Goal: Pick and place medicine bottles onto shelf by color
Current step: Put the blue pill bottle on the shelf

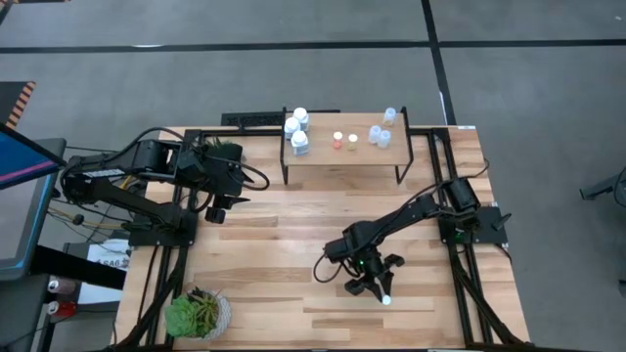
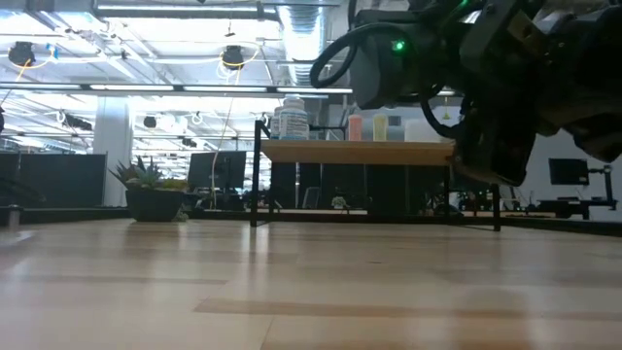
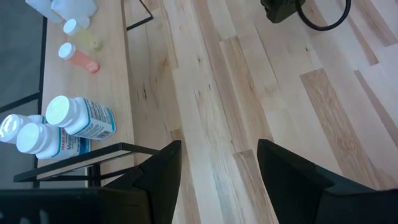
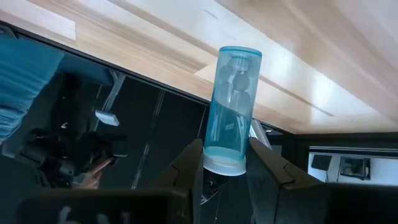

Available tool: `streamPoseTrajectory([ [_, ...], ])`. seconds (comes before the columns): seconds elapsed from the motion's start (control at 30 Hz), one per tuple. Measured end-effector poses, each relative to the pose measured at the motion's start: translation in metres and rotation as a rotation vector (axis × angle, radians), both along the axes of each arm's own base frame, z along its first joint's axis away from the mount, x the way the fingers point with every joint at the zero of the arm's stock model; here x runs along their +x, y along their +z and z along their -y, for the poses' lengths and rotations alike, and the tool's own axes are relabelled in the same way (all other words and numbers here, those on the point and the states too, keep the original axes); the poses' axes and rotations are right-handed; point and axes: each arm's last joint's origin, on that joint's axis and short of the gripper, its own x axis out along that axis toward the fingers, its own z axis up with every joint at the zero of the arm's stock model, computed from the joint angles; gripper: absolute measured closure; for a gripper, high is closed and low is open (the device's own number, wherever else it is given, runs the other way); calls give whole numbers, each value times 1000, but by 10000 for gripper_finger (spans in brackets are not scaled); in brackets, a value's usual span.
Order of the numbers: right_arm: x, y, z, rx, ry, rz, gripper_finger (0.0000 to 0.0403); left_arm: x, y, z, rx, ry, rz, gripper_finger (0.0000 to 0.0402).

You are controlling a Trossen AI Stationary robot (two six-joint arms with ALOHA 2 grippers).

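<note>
Pale-blue bottle (image 4: 231, 109) gripped at its white-capped end by the right hand (image 4: 225, 163), above the bench's (image 1: 293, 254) near side.
The shelf (image 1: 342, 156) at the far edge carries the other bottles; the left hand (image 3: 217, 180) waits half-open, empty, beside it.

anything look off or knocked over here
Mostly tidy: the white bottles and small ones stand upright on the shelf. One oddity: the right end effector holds a blue bottle by its cap end, base pointing outward, so it is not upright.
</note>
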Motion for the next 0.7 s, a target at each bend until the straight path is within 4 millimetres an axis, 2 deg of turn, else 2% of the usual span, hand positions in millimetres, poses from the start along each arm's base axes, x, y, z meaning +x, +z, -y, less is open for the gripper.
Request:
streamPoseTrajectory([
  [0.3, -10, -11, 3, -22, -14, -62, 295, 0, 0, 0, 0, 0, 0, 205],
  [0.53, -7, -11, 3, -13, -13, -32, 294, 0, 0, 0, 0, 1, 0, 205],
  [0.7, -6, -12, 4, -13, -21, -21, 273, 0, 0, 0, -1, 1, 0, 205],
])
